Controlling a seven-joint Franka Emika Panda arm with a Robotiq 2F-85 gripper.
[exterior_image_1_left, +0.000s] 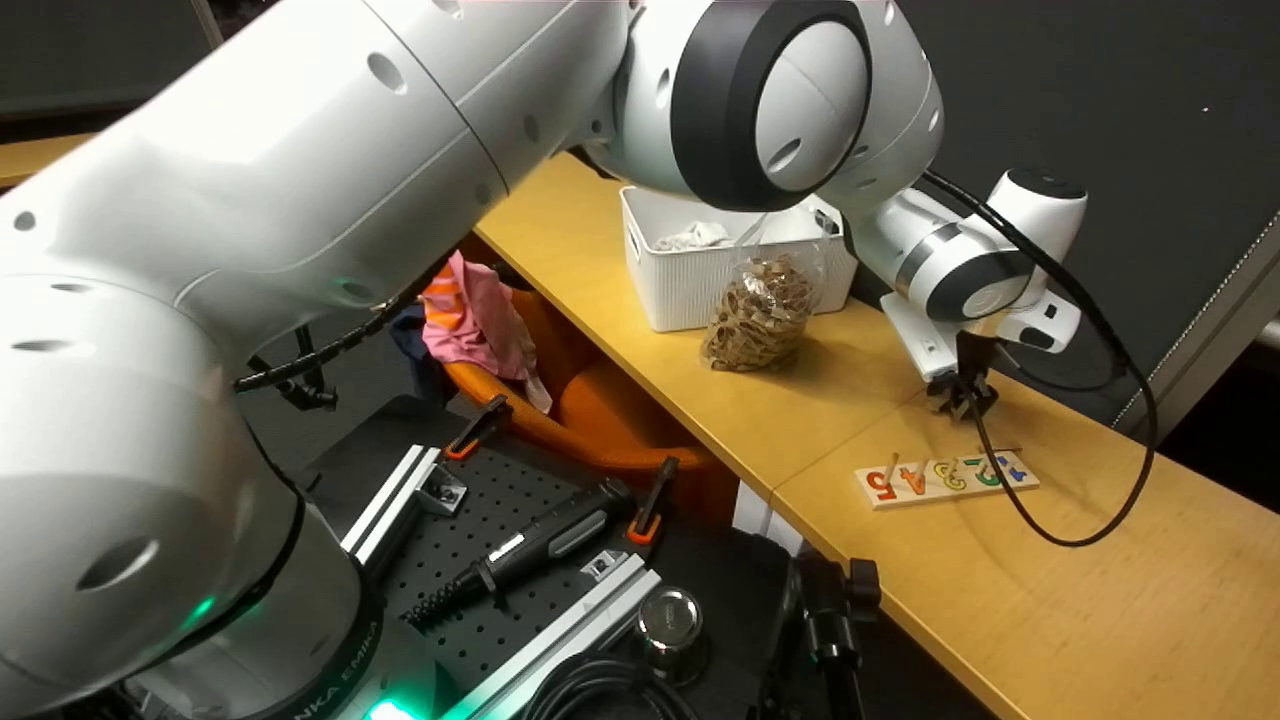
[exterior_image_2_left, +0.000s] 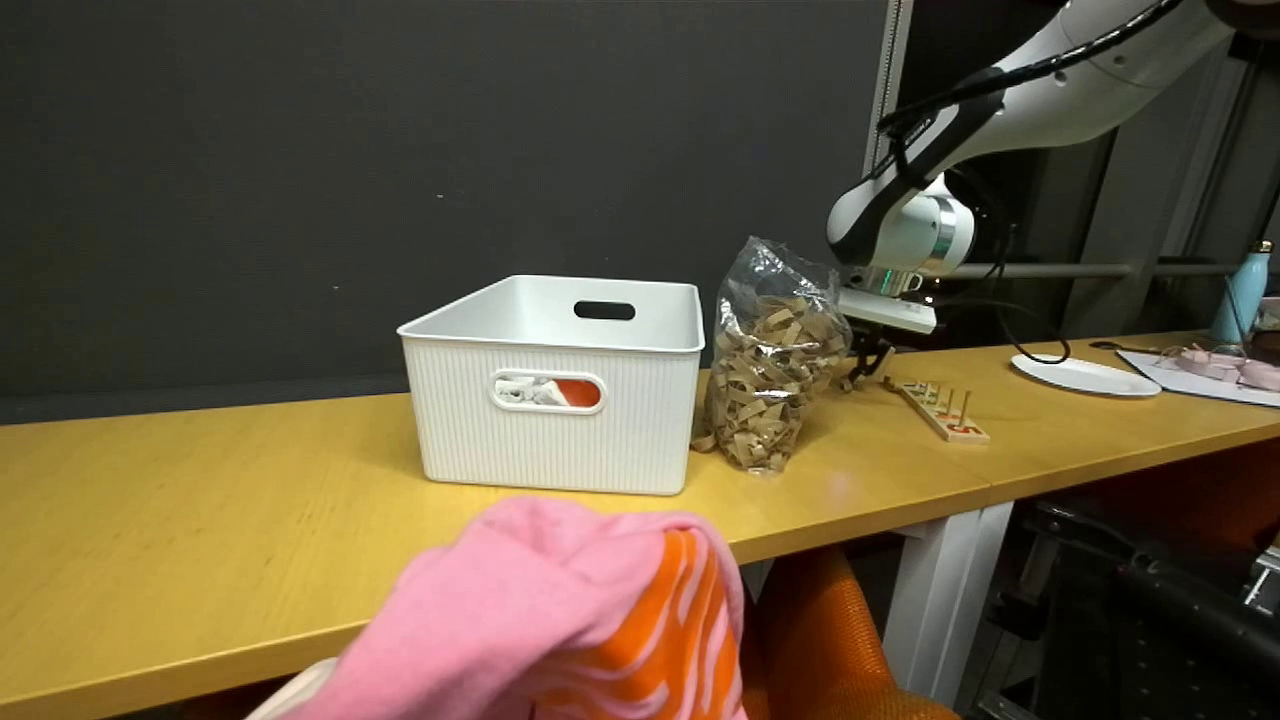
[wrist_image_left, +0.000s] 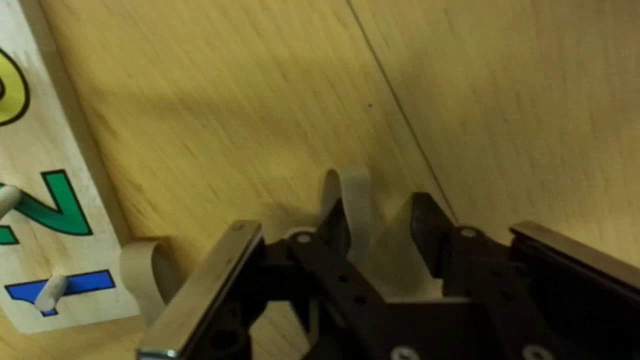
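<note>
In the wrist view my gripper (wrist_image_left: 380, 222) is open just over the wooden table, its jaws partly drawn together. A curled pale strip (wrist_image_left: 357, 200) stands at the left fingertip, looping around it, with one side inside the gap. The right fingertip is apart from this strip. A second curled strip (wrist_image_left: 137, 270) lies against the number peg board (wrist_image_left: 45, 145), left of the gripper. In both exterior views the gripper (exterior_image_1_left: 962, 398) is low at the table, beside the peg board (exterior_image_1_left: 945, 478); its fingers are too small there to show the strip.
A clear bag of brown curled strips (exterior_image_2_left: 775, 370) stands beside a white bin (exterior_image_2_left: 550, 440) holding some white and orange things. A black cable (exterior_image_1_left: 1075, 540) loops over the table. A pink cloth (exterior_image_1_left: 480, 310) hangs on an orange chair (exterior_image_1_left: 610, 420). A white plate (exterior_image_2_left: 1085, 376) lies farther along.
</note>
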